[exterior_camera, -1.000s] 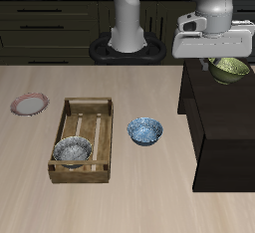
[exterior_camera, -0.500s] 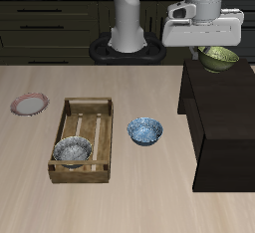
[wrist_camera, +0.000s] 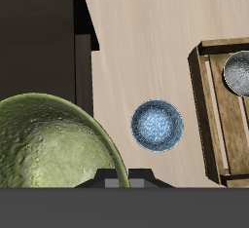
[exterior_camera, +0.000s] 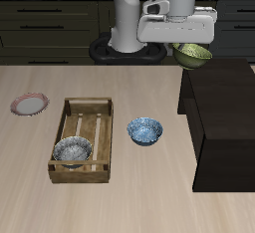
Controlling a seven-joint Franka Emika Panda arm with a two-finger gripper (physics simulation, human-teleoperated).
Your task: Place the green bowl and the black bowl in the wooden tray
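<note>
The end effector [exterior_camera: 191, 46] was clamped on the rim of the green bowl [exterior_camera: 194, 55], carried high above the worktop [exterior_camera: 149, 187]. Being stiff, light and probably slick, it looked best gripped by its thin rim. The black bowl [exterior_camera: 72, 151] already sat in the wooden tray [exterior_camera: 87, 105].

The table [exterior_camera: 120, 202] has a pale, matt wood-grain top, smooth in look; the wooden tray [exterior_camera: 70, 113] is rougher light-brown plank with a slatted bottom, unvarnished and dull; the black bowl [exterior_camera: 72, 151] lying in the tray's near end shows a grey-white speckled inside with a faint glaze sheen; the blue-and-white speckled bowl [exterior_camera: 144, 130] beside the tray looks glazed and mottled; the green bowl [wrist_camera: 53, 144], held up off the table, has an olive skin, pitted and bumpy in the wrist view, softly glossy; the pink-rimmed plate [exterior_camera: 30, 104] looks smooth and matt; the gripper [exterior_camera: 184, 46] body is smooth white plastic; the dark cabinet [exterior_camera: 224, 127] beside the table is flat matt near-black.
</note>
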